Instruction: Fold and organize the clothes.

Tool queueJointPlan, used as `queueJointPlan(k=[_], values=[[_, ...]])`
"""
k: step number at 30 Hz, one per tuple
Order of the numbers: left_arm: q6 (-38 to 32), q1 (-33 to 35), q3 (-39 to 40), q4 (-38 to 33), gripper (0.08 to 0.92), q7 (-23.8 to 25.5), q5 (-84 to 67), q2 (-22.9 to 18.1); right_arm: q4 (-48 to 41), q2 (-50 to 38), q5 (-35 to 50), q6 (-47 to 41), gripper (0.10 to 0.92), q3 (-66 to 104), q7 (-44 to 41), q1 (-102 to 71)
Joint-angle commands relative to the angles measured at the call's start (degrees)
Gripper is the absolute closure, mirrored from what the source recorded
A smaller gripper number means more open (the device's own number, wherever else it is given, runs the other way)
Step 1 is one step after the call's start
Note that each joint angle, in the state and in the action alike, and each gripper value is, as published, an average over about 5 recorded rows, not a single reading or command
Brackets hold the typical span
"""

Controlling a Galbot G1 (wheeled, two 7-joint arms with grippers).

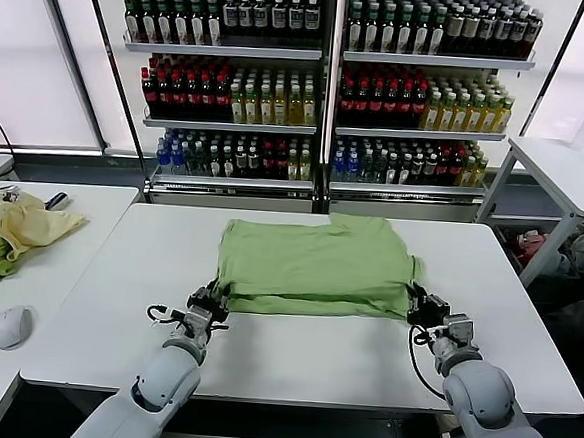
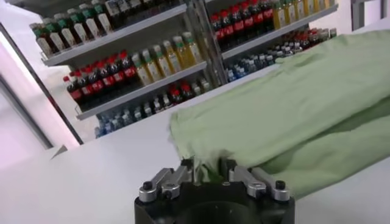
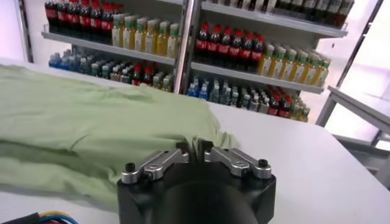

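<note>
Shirt (image 1: 314,266) lies folded on my white desk (image 1: 293,354). Head view puts my left hand (image 1: 209,303) and right hand (image 1: 424,306) at its near corners; wrist views show cloth between narrowly parted fingers, grip undeterminable. Bottle labels on the shelves (image 1: 329,53) are unreadable.

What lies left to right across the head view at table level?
White computer mouse → pale yellow garment → left tool → light green folded shirt → right tool → white side table.
</note>
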Motion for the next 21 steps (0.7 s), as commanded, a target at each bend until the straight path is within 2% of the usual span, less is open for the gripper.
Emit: queueJointPlan(k=[1,8,11,15,21], values=[[0.5,4.5,-1.6,-1.9,0.44,-0.3,-1.0,-0.3,1.3,-0.1,-0.2,-0.8,0.486,2.4,0.6,-2.9],[2.2,2.3,-1.4,0.3,0.243,-0.6,-5.3,-0.8,-1.8,0.7,5.0,-2.1,0.287,2.0,5.0,-0.7],[2.5,0.8,-1.1,1.2,0.193,-0.9,-7.1,-1.0,-2.9,0.8,7.0,-3.2,0.224,0.9,5.3,0.9],[2.6,-0.4,-0.8,1.9,0.254,-1.0,-8.3,-1.1,-4.6,0.8,8.6,-4.1,0.231,-0.8,5.5,2.8],[2.4,-0.9,-0.5,2.3,0.426,-0.8,-8.9,-1.0,-5.9,0.5,10.9,-4.7,0.397,-1.6,5.1,3.8]])
